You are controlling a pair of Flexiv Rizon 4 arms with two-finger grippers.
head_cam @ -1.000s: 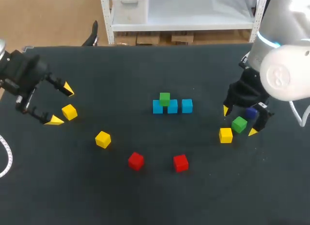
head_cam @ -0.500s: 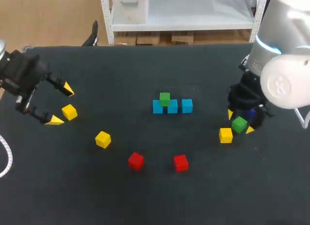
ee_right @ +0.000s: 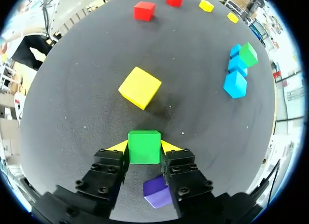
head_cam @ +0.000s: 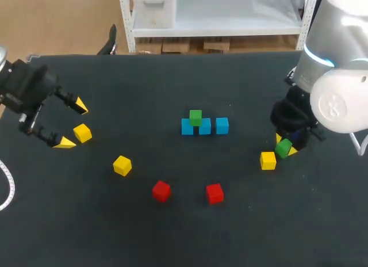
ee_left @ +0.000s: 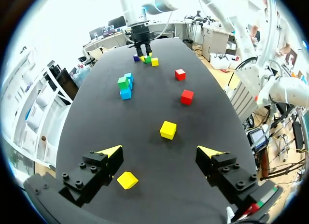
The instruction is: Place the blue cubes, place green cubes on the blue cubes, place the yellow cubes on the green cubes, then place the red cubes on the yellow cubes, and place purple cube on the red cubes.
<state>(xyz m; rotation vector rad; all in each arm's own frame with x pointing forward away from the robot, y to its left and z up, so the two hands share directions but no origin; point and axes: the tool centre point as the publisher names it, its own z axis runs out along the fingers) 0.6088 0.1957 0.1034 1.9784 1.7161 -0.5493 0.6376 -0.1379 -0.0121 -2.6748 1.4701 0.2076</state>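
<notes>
Both fingers of the right gripper (ee_right: 144, 149) clamp a green cube (ee_right: 144, 146) near a yellow cube (ee_right: 140, 87), with the purple cube (ee_right: 157, 191) beneath it. Mid-desk (head_cam: 144, 83), three blue cubes (head_cam: 204, 126) carry a second green cube (head_cam: 195, 117). The left gripper (head_cam: 73, 124) hangs spread wide.

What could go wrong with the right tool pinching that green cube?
The right tool is shut on the green cube. The purple cube sits just behind it, under the tool, so lifting might drag or knock it. The yellow cube lies close ahead and could get bumped. Setting the load on the blue cubes may nudge the stacked green cube off.
</notes>
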